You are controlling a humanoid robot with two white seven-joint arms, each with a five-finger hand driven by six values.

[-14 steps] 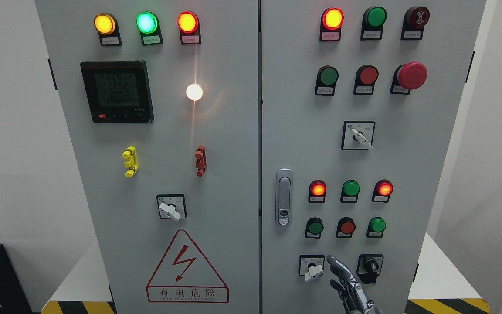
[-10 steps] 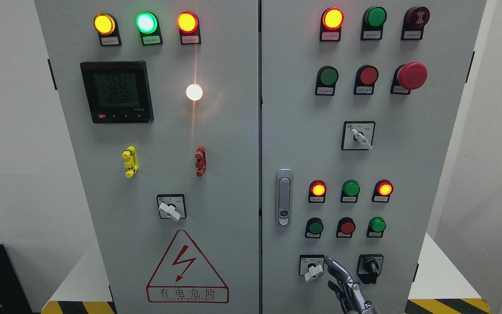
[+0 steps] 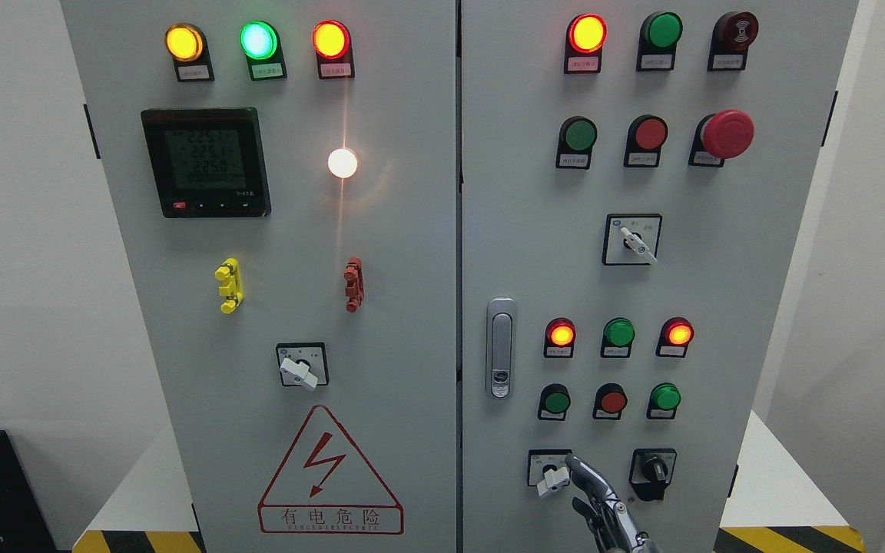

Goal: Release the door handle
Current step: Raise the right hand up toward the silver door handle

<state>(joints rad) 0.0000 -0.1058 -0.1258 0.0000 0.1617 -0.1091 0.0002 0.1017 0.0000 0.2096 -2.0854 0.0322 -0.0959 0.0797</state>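
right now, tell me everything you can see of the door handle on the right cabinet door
The door handle is a slim, upright, silvery metal-looking plate with rounded ends, holding a recessed lever and a round lock near its bottom. It lies flush and closed by the left edge of the right door, left of the lower indicator lamps. Nothing touches it: the right hand is well below, near the white selector switch.

Bright, even illumination; image sharp throughout. A white lamp [image 3: 343, 162] on the cabinet [image 3: 412, 307] produces a vertical glare streak; shadows are faint
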